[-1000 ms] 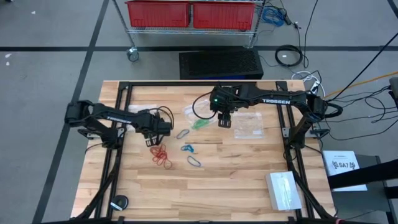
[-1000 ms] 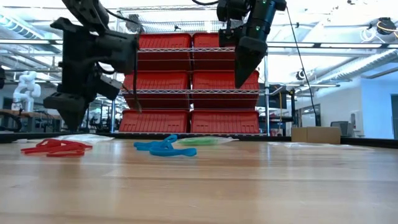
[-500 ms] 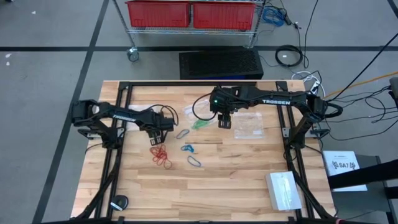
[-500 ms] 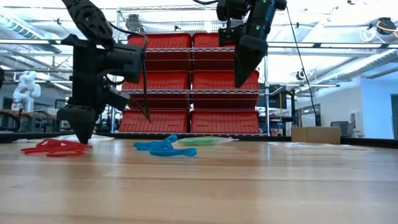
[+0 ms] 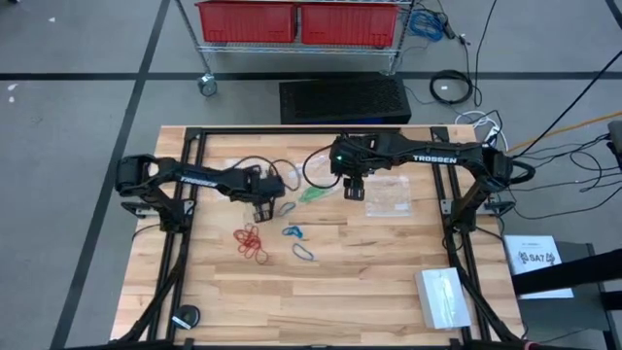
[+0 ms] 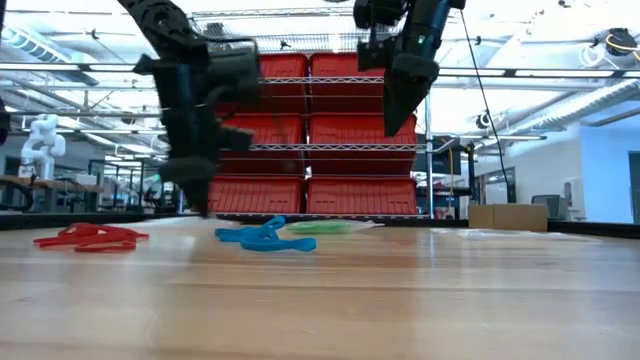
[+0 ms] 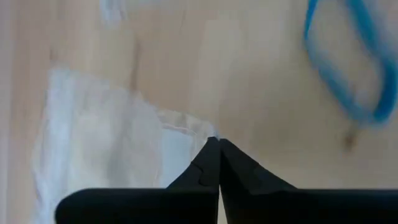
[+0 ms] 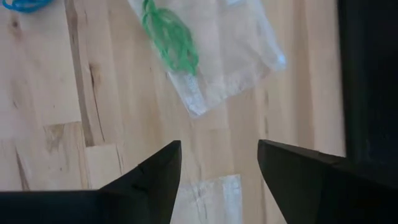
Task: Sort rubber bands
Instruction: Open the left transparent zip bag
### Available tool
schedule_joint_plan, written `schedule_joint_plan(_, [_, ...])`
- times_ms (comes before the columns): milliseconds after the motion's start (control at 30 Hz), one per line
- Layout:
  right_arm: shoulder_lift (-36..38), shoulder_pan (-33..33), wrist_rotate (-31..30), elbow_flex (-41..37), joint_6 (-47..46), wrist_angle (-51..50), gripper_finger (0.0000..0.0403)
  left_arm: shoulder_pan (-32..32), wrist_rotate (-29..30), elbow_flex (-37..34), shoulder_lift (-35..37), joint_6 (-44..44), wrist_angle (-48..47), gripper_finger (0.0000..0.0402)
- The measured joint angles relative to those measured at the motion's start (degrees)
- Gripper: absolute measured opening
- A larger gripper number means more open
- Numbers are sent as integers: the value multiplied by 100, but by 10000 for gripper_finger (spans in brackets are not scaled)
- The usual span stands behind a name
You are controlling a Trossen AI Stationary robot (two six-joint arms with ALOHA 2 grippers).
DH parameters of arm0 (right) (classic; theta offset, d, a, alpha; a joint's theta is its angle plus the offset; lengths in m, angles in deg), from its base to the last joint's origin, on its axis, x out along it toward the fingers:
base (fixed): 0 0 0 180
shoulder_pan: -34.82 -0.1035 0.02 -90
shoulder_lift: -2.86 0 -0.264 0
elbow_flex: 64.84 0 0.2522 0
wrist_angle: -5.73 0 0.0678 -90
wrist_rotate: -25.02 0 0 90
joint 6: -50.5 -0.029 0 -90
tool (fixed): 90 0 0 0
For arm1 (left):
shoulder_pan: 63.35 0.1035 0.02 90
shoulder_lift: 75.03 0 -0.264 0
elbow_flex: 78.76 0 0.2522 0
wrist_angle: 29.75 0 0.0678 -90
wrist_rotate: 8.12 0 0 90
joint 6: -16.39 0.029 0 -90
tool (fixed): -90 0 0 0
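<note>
Red rubber bands (image 5: 251, 241) lie left of the table's middle, and blue ones (image 5: 292, 232) lie just right of them. A blue loop (image 7: 348, 68) is near my left gripper. Green bands (image 8: 171, 37) lie inside a clear bag (image 8: 230, 56). My left gripper (image 7: 214, 142) is shut and low over the table (image 5: 264, 208), with its tips at the corner of another clear bag (image 7: 112, 162). My right gripper (image 5: 352, 192) hangs open high above the table, next to the green bands' bag, with nothing between its fingers (image 8: 217, 162). My left gripper's shut fingertips come from above and meet at the clear bag's corner (image 7: 198, 126). The bag lies flat on the wood. Whether the corner is caught between the fingers or they only stand at it, I cannot tell.
A third clear bag (image 5: 387, 197) lies right of the right gripper. A white stack (image 5: 445, 297) sits at the near right corner and a black disc (image 5: 185, 317) at the near left. Black frame rails (image 5: 187, 180) run along both sides. Red bins (image 6: 300, 130) stand beyond the far edge.
My left gripper has moved toward the table's right edge, away from the red bands and toward the blue loop. It has come down to the clear bag's corner and has shut. The bands have stayed where they were.
</note>
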Motion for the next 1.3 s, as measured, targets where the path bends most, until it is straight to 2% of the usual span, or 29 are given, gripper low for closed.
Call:
schedule_joint_plan(133, [332,51,-65,0,-30,-46,206,184,-17,211,2,323,915,2])
schedule_joint_plan(267, [748,166,-33,0,-120,-85,206,384,-372,407,4,609,1554,2])
schedule_joint_plan(400, [1099,238,-27,0,-203,-135,206,478,-631,625,8,855,1561,12])
schedule_joint_plan(567, [1256,238,-25,0,-314,-209,205,471,-703,681,9,1256,1243,70])
schedule_joint_plan(733, [1257,226,-13,0,-331,-299,205,471,-715,681,12,1261,477,145])
schedule_joint_plan(900, [1251,227,-15,0,-305,-295,205,472,-292,497,15,1566,133,189])
schedule_joint_plan(1067, [1251,227,-15,0,-290,-295,205,558,-212,33,-14,1857,467,193])
schedule_joint_plan(1167, [1251,227,-17,0,-274,-276,205,630,297,-190,-157,1883,986,194])
schedule_joint_plan(1300, [1250,227,-17,-1,-271,-266,205,730,292,-280,-481,2019,1343,193])
